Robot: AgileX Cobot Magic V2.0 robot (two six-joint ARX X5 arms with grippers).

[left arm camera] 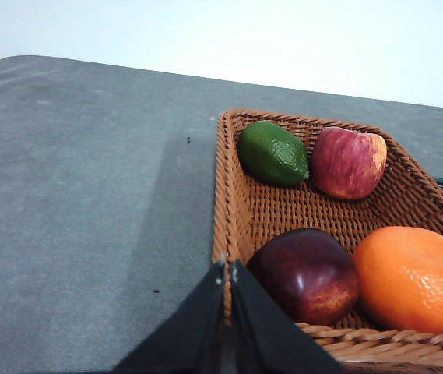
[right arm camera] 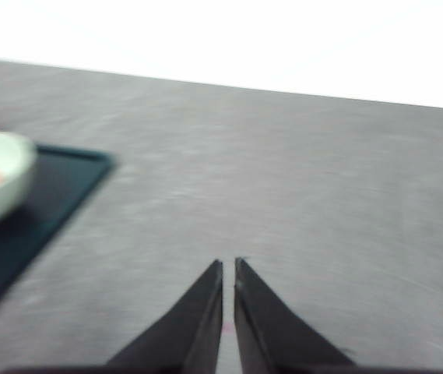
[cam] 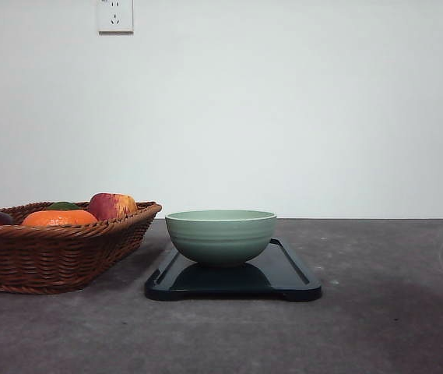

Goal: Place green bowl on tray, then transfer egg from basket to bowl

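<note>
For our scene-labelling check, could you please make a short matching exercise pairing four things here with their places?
Things:
1. bowl
2. lime
3. tray
4. left hand

Places:
A. resting directly on the grey table
B. standing on the tray
C. at the near rim of the basket
D. inside the basket, beside the red-yellow apple

Pairs: 1-B, 2-D, 3-A, 4-C

Both hands have black, tapering, pointed fingers.
</note>
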